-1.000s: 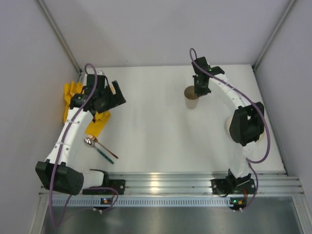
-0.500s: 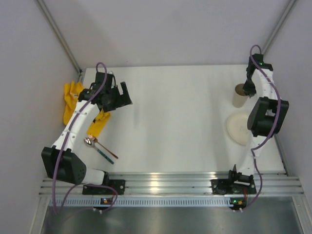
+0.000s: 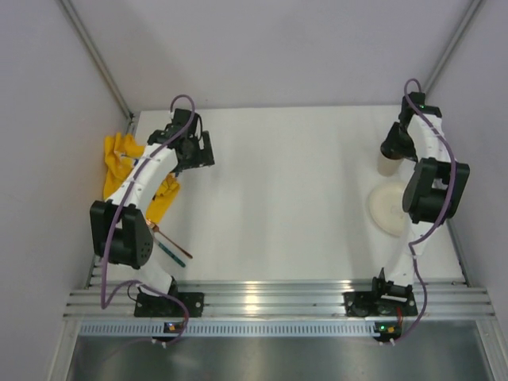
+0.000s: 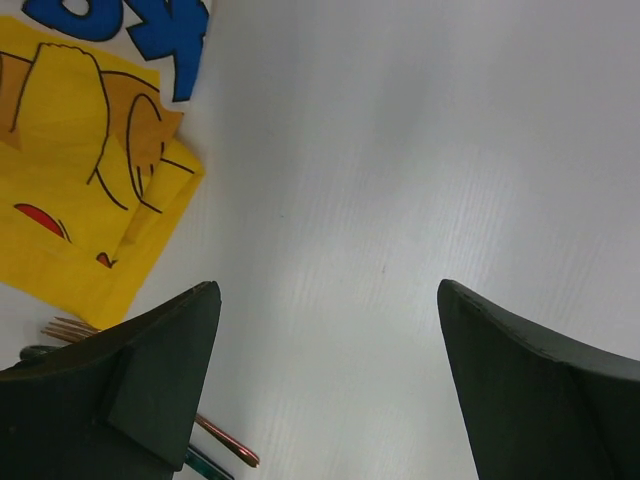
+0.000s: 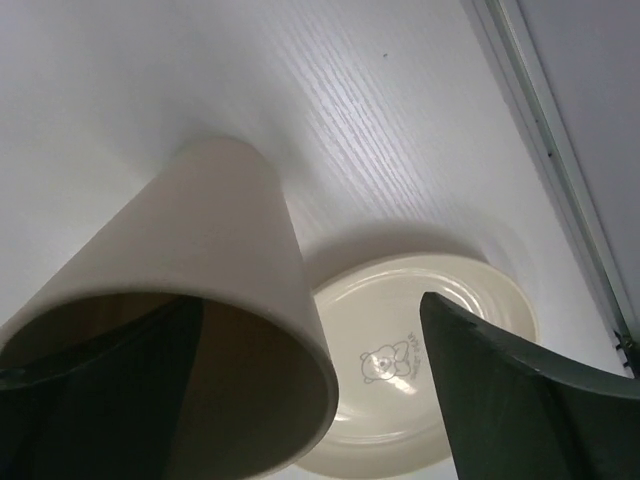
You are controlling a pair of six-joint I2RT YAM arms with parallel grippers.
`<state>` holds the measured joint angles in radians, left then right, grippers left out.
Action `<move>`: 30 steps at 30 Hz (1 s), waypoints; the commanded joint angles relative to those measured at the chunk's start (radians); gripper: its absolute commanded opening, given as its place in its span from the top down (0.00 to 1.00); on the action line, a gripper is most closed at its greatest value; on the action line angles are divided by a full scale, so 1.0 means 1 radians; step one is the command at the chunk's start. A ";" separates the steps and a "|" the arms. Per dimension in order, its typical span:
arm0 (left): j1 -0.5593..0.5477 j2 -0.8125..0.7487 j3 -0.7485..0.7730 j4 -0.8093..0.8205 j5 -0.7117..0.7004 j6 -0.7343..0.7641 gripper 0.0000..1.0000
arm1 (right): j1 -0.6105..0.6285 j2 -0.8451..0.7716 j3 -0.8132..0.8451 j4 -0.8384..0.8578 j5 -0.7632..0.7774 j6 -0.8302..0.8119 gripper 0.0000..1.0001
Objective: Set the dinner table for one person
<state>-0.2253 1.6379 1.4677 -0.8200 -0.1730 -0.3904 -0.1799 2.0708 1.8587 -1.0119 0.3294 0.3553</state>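
The white dinner table (image 3: 286,198) fills the top view. A beige cup (image 5: 215,250) stands upright at its right side, just behind a cream plate (image 5: 440,360) with a bear print. My right gripper (image 5: 310,300) hangs open over the cup. Its left finger sits inside the cup's mouth and its right finger (image 5: 520,400) stands apart from the wall, over the plate. From above, the right gripper (image 3: 390,148) hides most of the cup (image 3: 386,167). My left gripper (image 4: 328,290) is open above bare tabletop, holding nothing.
A yellow cartoon mat (image 3: 117,163) lies crumpled at the left edge, its corner (image 4: 90,200) in the left wrist view. A spoon and a fork (image 3: 173,251) lie near the left arm's base. The plate (image 3: 387,210) sits close to the right edge rail.
The right arm carried the cup from the back middle to the right side behind the plate, then opened its jaws. The left arm swung back and slightly right, staying open.
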 commanded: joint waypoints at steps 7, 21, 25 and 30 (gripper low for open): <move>0.018 0.149 0.104 0.116 -0.175 0.113 0.05 | 0.028 -0.262 -0.007 -0.083 0.086 0.045 0.00; 0.104 0.641 0.537 0.139 -0.356 0.182 0.03 | 0.276 -0.624 -0.137 -0.272 0.114 0.106 0.00; 0.118 0.720 0.552 0.147 -0.382 0.185 0.02 | 0.286 -0.705 -0.187 -0.304 0.106 0.123 0.00; 0.150 0.769 0.583 0.116 -0.388 0.170 0.03 | 0.286 -0.785 -0.283 -0.304 0.141 0.105 0.00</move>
<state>-0.1017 2.3699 2.0254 -0.6765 -0.5293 -0.2218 0.1070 1.3300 1.6039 -1.2705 0.4278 0.4568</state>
